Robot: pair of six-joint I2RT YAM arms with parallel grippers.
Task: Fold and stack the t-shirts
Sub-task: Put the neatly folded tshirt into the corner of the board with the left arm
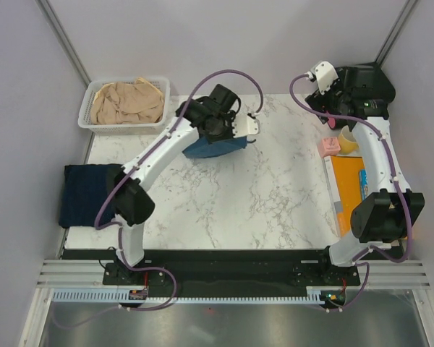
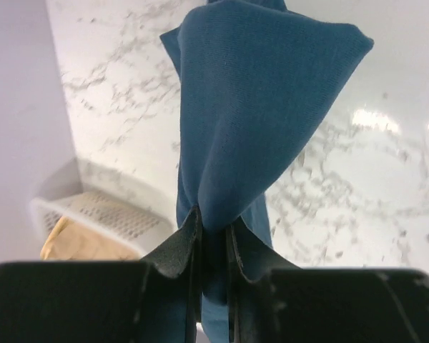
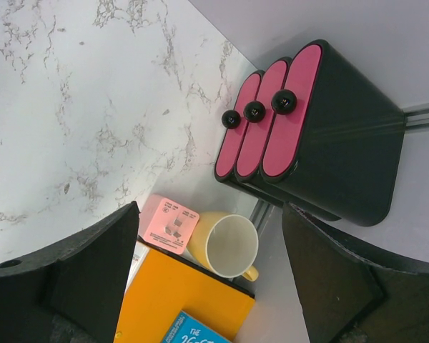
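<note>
Top view: white marble worktop [image 1: 224,210], pale lilac walls [image 1: 14,108]. Left tool [image 1: 235,134] at far centre, teal-blue t-shirt [image 1: 206,148] bunched directly under it. Navy t-shirt [image 1: 87,194] well off to its near-left, overhanging worktop edge. Beige t-shirt [image 1: 126,103] in basket [image 1: 87,121], left of tool. Right tool [image 1: 325,76] over far-right corner.
Left wrist: tool pinched narrow on teal-blue t-shirt fold, cloth draping ahead.
Right wrist: tool spread wide, holding nothing; mug [image 3: 229,246] below.

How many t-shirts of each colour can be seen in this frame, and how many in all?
Teal-blue t-shirt: 1
Navy t-shirt: 1
Beige t-shirt: 1
Total: 3
</note>
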